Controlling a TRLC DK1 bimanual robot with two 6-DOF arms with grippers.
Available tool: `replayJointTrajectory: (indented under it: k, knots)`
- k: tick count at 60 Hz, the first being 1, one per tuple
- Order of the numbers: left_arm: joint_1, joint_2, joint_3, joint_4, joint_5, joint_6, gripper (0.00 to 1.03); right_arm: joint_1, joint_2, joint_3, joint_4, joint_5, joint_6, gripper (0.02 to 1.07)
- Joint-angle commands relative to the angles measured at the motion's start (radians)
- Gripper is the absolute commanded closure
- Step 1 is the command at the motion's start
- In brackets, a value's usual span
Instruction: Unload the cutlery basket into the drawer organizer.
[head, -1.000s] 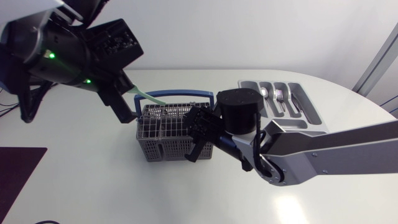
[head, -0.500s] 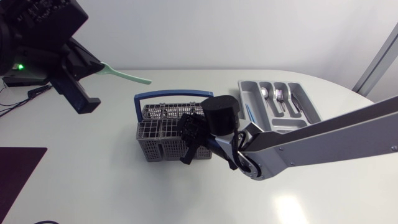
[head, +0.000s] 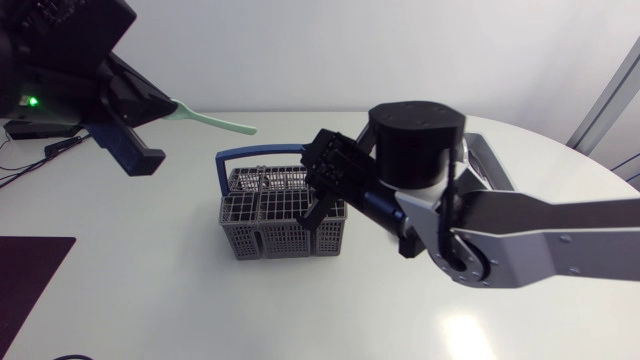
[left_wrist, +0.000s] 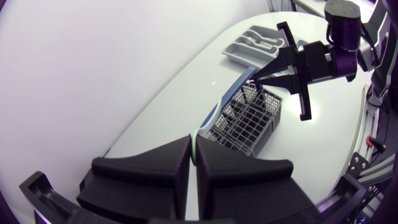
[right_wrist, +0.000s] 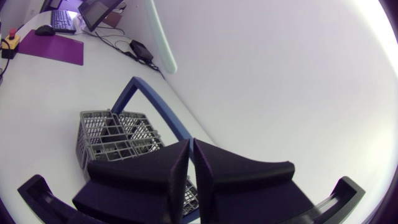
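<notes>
The left end effector (left_wrist: 193, 149) is pinching one end of a pale green utensil (head: 215, 122), held high and well back from the cutlery basket (head: 275, 215) on the left arm's side, with most of its length unsupported. The right end effector (right_wrist: 191, 147) hangs just above the basket's organizer-side corner. Its fingers are pressed together, and nothing can be seen between them. The drawer organizer (left_wrist: 256, 43) lies beyond the basket on the right arm's side, and the right arm stands between the two. What remains in the basket cannot be made out clearly. The main risk, in this inspector's judgement, is the transfer path. To reach the organizer the utensil must pass over the basket and past the right arm, so contact between the arms or a knock to the utensil is likely unless the right arm clears first. The end-grip also lets the utensil pivot or slide out under a quick swing, and a long piece may land across the organizer's dividers. The right fingers, this close to the grid and the blue handle (head: 262, 152), could snag and drag or tip the light basket. The desk (head: 150, 290) is smooth, white and glossy, with a bright reflection (head: 460, 330) on the near side of the basket, so the basket would slide readily. A dark purple mat (head: 25, 275) lies well apart on the left arm's side.
</notes>
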Motion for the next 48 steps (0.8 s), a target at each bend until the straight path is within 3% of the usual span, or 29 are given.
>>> replayJointTrajectory:
  k: [1,9,16,21,28,48]
  knots:
    - [0.032,0.021,0.016,0.012,0.063,-0.068,1.0,0.023,-0.062,-0.063,-0.014,0.032,0.005,0.88]
    - [0.063,0.093,0.03,0.007,0.185,-0.12,1.0,0.048,-0.162,-0.101,-0.031,0.072,-0.001,0.62]
    - [0.083,0.174,0.062,-0.01,0.283,-0.169,1.0,0.065,-0.212,-0.113,-0.065,0.092,-0.003,0.52]
    - [0.1,0.234,0.102,-0.039,0.361,-0.197,1.0,0.083,-0.232,-0.118,-0.083,0.106,-0.006,0.48]
    - [0.106,0.289,0.143,-0.059,0.406,-0.209,1.0,0.111,-0.246,-0.124,-0.099,0.118,-0.023,0.45]
    - [0.1,0.341,0.198,-0.108,0.459,-0.201,1.0,0.149,-0.218,-0.104,-0.108,0.12,-0.043,0.44]
